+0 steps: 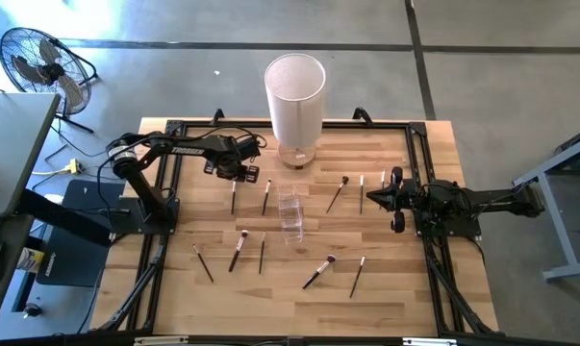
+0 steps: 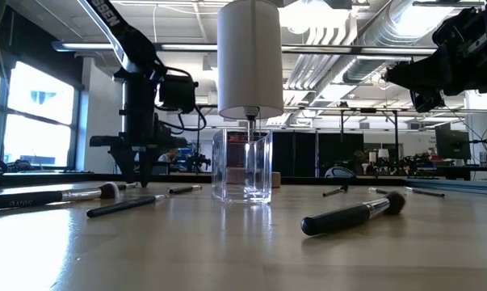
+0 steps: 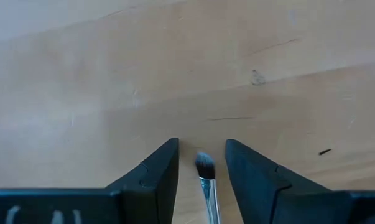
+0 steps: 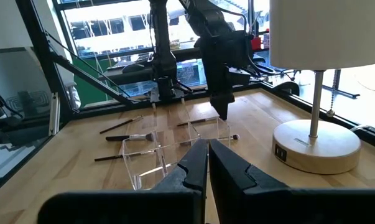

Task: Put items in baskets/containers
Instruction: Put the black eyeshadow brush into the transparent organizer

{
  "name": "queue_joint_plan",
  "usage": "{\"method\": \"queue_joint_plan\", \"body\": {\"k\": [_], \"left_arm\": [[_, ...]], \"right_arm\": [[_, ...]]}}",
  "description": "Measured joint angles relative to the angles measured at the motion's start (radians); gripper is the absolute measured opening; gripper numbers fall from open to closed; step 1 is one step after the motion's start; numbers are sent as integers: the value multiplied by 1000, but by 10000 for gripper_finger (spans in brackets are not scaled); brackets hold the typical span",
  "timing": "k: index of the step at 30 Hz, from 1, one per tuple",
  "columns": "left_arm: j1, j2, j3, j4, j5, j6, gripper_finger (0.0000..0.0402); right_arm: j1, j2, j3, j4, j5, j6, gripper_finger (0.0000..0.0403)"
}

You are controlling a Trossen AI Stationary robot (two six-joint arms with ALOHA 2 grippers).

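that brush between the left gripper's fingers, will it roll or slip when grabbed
The makeup brush probably rolls easily: its handle looks thin and round, lying flat on the wooden table. It seems stiff and light. With the left gripper open astride it, the narrow handle may slip.

Bench (image 1: 386,288): pale wood, plank-striped. Lamp (image 1: 294,96): white cylindrical shade, light wooden base. Cup (image 1: 291,216): clear, colourless. Brushes (image 1: 318,273): dark handles, pale or dark bristle tips. Left pincer (image 3: 201,180): black fingers; grey bristles and a silver ferrule are seen between them.
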Motion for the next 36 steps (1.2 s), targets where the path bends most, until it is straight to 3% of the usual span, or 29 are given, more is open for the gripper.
{"method": "queue_joint_plan", "body": {"k": [3, 9, 15, 20, 26, 30, 33, 36], "left_arm": [[0, 1, 0, -9, 11, -32, 111], [0, 2, 0, -20, 49, -62, 11], [-14, -8, -1, -29, 70, -86, 3], [-100, -97, -10, -68, 42, -143, 1], [-259, -263, -6, -37, -113, -252, 1], [-411, -363, -7, 97, -335, -266, 0], [-521, -398, -5, 280, -531, -169, 0], [-584, -400, -5, 515, -602, 91, 0]], "right_arm": [[0, 0, 0, 0, 0, 0, 12], [0, 0, 0, 0, 0, 0, 12], [0, 0, 0, 0, 0, 0, 12], [0, 0, 0, 0, 0, 0, 12], [0, 0, 0, 0, 0, 0, 12], [0, 0, 0, 0, 0, 0, 12], [0, 0, 0, 0, 0, 0, 12], [0, 0, 0, -1, 0, 0, 12]]}}
